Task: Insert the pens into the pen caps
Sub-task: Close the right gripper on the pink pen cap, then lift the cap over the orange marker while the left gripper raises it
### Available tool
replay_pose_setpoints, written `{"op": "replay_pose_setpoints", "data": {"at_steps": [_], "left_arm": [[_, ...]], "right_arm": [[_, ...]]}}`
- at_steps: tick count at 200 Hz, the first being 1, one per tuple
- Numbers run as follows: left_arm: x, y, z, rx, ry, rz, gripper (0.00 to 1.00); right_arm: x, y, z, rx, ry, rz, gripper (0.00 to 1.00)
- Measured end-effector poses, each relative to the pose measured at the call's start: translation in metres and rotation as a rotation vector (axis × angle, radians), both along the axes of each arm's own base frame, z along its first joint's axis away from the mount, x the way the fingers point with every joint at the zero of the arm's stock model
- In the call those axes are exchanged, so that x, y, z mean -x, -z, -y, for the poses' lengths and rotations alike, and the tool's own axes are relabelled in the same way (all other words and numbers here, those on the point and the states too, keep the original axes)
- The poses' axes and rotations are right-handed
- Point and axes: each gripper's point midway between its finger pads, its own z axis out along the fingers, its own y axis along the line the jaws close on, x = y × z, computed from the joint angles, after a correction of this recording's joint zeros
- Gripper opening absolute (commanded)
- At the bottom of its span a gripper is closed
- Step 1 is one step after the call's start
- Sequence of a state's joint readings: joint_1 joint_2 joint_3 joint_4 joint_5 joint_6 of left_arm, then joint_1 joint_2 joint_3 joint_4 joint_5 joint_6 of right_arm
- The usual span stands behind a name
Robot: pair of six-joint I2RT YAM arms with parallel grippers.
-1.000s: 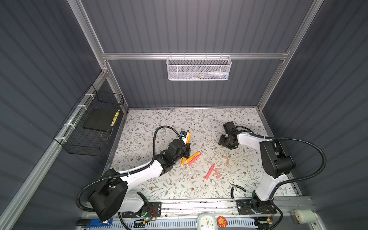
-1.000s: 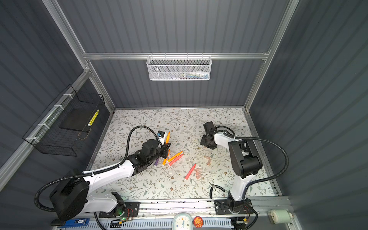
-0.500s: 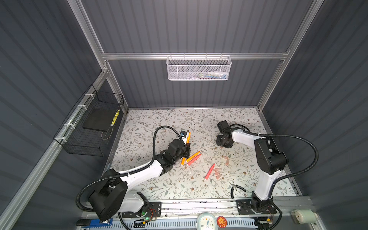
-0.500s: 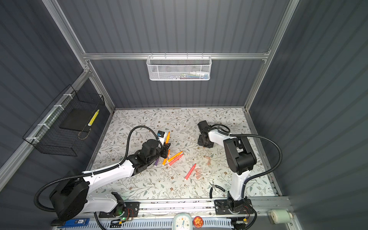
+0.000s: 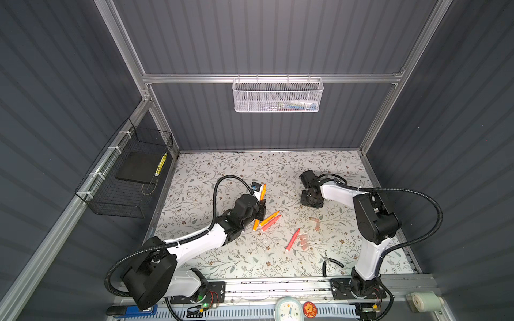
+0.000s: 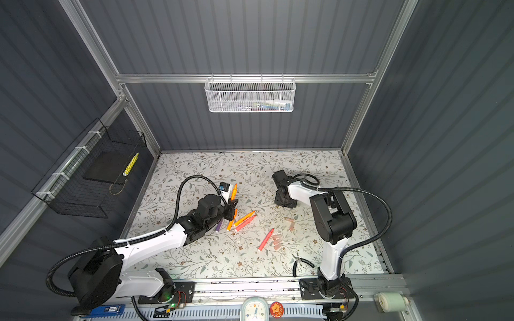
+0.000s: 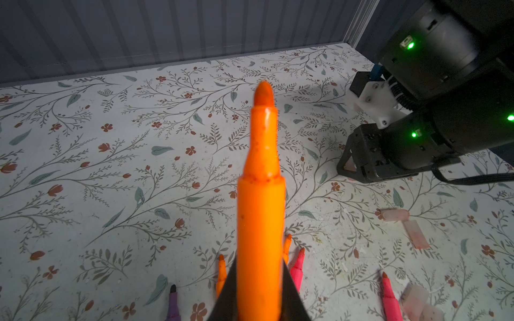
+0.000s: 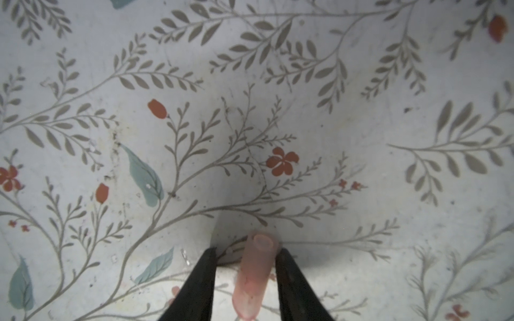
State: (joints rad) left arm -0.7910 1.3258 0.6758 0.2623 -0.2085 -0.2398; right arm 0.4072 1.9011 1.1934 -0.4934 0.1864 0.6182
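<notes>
In both top views the left gripper (image 5: 262,202) is closed on an orange pen (image 5: 263,189), tilted over the counter (image 5: 211,172). Other pens (image 6: 244,218) and pen caps (image 6: 276,239) lie between the arms. The left wrist view shows that pen clamped between the fingers (image 7: 226,300). In the right wrist view a pen cap (image 8: 251,275) sits inside the right gripper (image 8: 247,250), against one finger, with a gap to the other. If it is clamped I cannot tell.

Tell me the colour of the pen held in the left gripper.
Orange; the pen in the left gripper shows best in the left wrist view.
</notes>
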Motion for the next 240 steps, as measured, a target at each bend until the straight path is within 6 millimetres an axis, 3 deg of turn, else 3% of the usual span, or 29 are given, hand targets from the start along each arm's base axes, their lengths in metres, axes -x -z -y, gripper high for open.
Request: {"op": "replay_pose_setpoints", "data": {"at_steps": [96,151,198,240], "left_arm": [[0.001,-0.006,-0.001,0.015,0.0,0.016,0.0],[-0.002,-0.01,-0.02,0.019,-0.094,0.045,0.0],[-0.001,-0.008,-0.019,0.019,-0.088,0.04,0.0],[0.013,-0.002,0.011,0.057,0.088,0.004,0.0]], "right_arm": [[-0.002,0.0,-0.001,-0.002,0.0,-0.002,0.22],[0.007,-0.005,0.005,0.011,0.003,0.009,0.16],[0.016,-0.052,0.012,-0.037,-0.005,0.165,0.13],[0.033,-0.098,0.008,-0.17,-0.043,0.361,0.09]]}}
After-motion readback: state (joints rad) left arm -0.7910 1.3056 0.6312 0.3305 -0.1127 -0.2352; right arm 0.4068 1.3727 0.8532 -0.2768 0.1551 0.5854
